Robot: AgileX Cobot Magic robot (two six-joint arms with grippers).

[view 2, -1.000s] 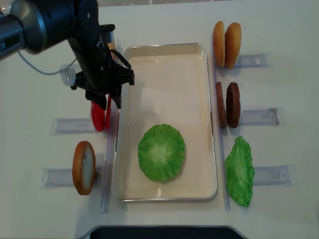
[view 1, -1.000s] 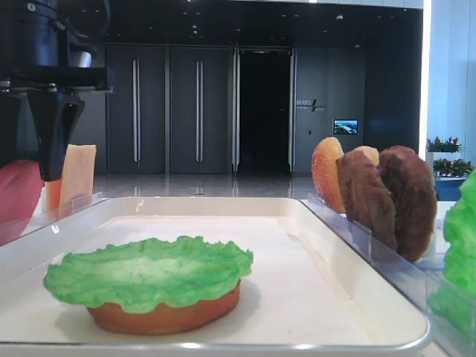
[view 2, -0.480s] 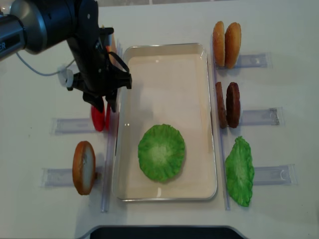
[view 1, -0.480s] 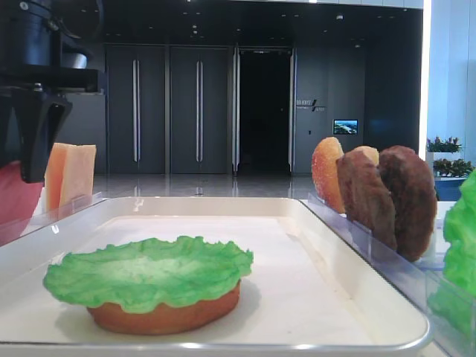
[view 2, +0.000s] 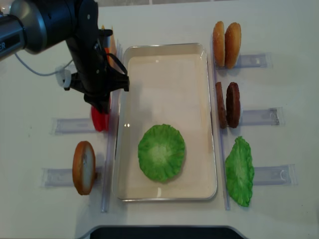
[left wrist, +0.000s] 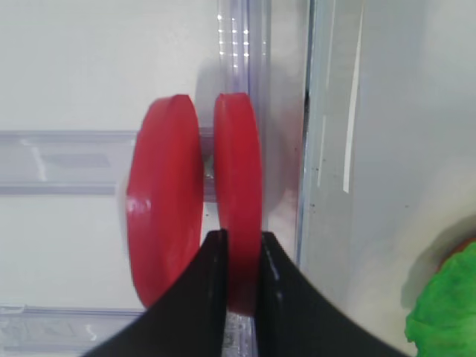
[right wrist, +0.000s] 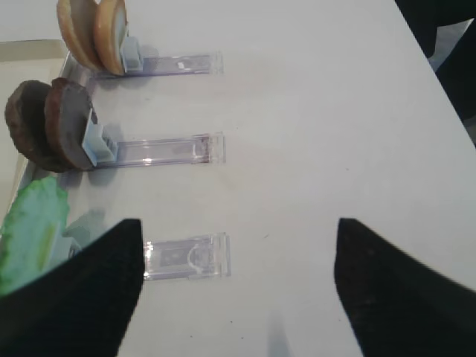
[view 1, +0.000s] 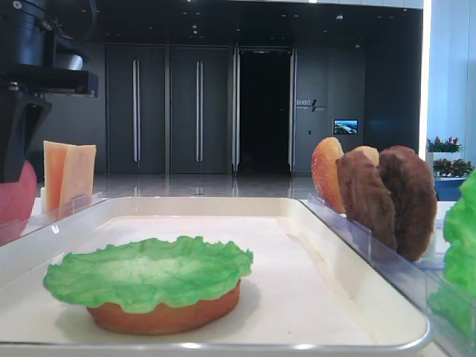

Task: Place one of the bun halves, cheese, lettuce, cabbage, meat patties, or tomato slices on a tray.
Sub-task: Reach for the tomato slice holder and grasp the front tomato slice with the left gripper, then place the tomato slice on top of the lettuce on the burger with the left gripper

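Already the left tool (left wrist: 236, 260) is pinched on the right-hand of the two tomato slices (left wrist: 238, 201) — held on edge in its holder, just left of the tray (view 2: 207, 112), so placement lies rightward.

Even, bright overhead light fills the top-down view, and the white desk (view 2: 164, 219) shows only soft, faint shadows. The low side view is darker behind, with a bright strip at its right edge; the tray (view 1: 357, 312) rim there carries a glossy highlight. In the left wrist view, the left end effector (left wrist: 239, 260) appears as black, slightly blurred fingers, and glare streaks mark the clear holder (left wrist: 242, 44) above them. The right wrist view is sharp, its fingers near-black silhouettes.
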